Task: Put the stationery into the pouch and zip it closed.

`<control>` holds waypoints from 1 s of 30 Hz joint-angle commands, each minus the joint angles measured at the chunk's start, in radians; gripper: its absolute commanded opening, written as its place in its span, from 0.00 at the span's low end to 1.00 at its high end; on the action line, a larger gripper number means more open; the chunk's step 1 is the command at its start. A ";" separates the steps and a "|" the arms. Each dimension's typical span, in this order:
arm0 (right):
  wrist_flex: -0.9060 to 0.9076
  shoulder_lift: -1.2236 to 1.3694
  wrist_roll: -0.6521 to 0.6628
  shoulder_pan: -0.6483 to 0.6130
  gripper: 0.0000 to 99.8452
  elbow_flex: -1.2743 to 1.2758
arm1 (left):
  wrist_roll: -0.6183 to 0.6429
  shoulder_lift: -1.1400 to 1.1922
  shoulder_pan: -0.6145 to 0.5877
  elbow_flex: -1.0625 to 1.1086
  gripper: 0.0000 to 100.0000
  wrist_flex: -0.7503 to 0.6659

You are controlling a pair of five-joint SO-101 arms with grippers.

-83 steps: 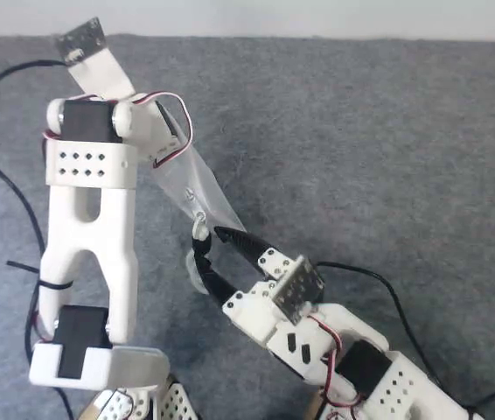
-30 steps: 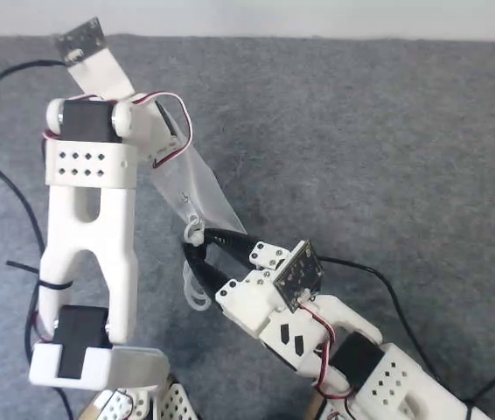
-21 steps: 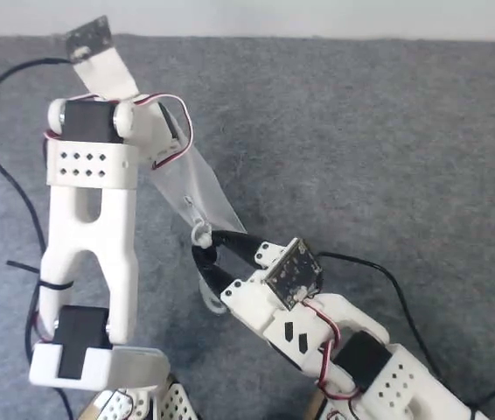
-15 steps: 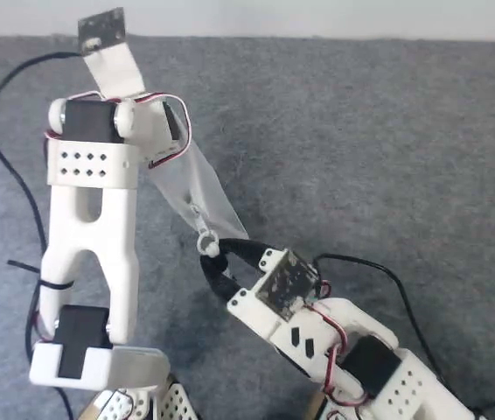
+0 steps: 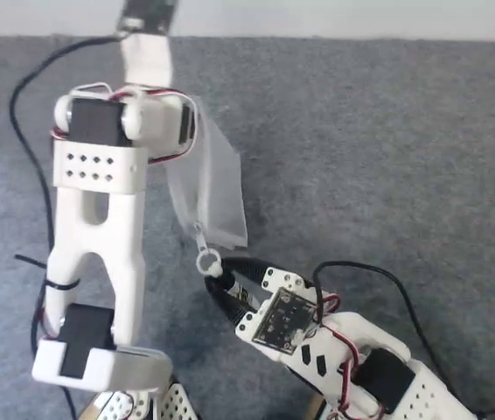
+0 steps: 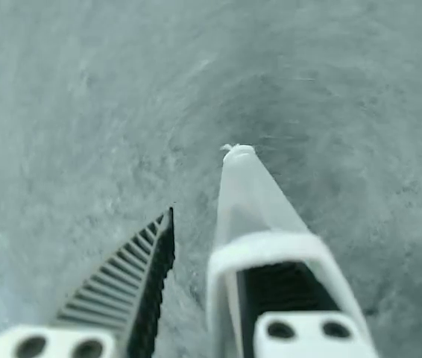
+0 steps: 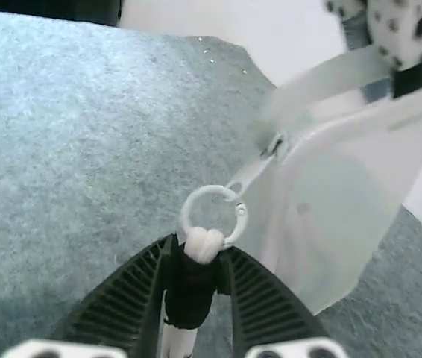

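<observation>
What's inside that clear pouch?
Nothing I can make out: the pouch looks cloudy and flat, with no pens showing through. Its upper end is hidden behind the left arm. The right claw grips its pull.

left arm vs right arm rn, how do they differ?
Left arm sits at the pouch's far end; right arm sits at its near end. Right gripper is shut on the zipper pull; the left gripper is partly open. Both arms are white and meet at the pouch.

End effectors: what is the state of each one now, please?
Left end effector: partly open.
Right end effector: closed on the zipper pull ring.
</observation>
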 commanded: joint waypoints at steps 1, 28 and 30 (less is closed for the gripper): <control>0.012 -0.010 0.035 -0.024 0.01 -0.034 | -0.095 -0.083 0.087 -0.111 0.12 0.018; 0.101 -0.180 0.041 0.019 0.01 -0.035 | -0.221 -0.255 0.437 -0.139 0.12 0.132; 0.108 -0.180 0.040 0.036 0.01 -0.055 | -0.219 -0.288 0.427 -0.137 0.12 0.132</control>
